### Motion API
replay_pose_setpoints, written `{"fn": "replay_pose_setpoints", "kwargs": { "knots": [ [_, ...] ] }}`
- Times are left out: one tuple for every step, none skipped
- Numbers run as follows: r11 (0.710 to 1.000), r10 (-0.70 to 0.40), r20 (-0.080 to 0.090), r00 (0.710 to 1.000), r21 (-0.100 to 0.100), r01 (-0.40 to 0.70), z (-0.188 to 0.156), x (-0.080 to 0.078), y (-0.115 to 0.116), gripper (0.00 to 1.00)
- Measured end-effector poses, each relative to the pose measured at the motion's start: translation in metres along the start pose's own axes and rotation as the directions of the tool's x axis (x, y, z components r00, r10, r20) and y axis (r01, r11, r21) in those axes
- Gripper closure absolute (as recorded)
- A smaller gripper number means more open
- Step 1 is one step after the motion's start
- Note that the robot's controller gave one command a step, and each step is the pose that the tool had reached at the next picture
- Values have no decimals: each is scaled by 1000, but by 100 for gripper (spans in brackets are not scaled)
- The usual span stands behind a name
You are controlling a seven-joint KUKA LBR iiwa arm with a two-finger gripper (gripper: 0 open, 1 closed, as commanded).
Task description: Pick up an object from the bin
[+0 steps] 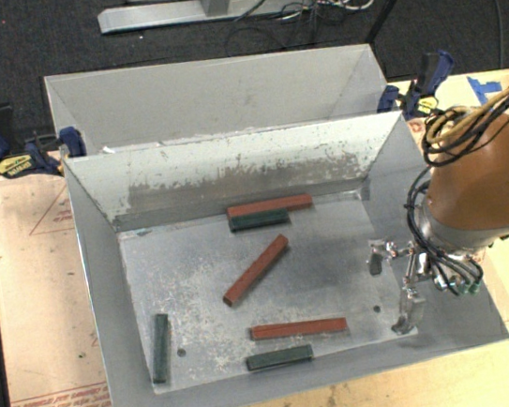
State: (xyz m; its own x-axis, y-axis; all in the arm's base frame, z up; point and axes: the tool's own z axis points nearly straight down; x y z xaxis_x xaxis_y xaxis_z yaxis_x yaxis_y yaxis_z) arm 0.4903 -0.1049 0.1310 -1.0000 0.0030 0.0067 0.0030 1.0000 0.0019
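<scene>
One camera looks steeply down on the grey metal bin (pixel 219 94) from above its near rim, framing the whole bin; the arm (pixel 486 196) enters right.

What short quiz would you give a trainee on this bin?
1. How many red bars lie in the bin?
2. True or false: the gripper holds a green bar.
3. Which bar lies nearest the gripper? A) left green bar B) front red bar C) back red bar

Key: 1. Three. 2. False. 3. B.
</scene>
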Motion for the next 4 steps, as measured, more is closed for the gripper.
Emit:
{"fn": "replay_pose_setpoints", "kwargs": {
  "knots": [
    [1000, -3, 7, 1000, 1, 3, -3, -2, 0, 0],
    [992, -129, 11, 992, 4, 129, 44, -7, 53, 0],
    [994, -113, 5, 994, 1, 113, 33, -4, 80, 0],
    [996, -93, 8, 996, 1, 93, 31, -8, 99, 0]
  ]
}}
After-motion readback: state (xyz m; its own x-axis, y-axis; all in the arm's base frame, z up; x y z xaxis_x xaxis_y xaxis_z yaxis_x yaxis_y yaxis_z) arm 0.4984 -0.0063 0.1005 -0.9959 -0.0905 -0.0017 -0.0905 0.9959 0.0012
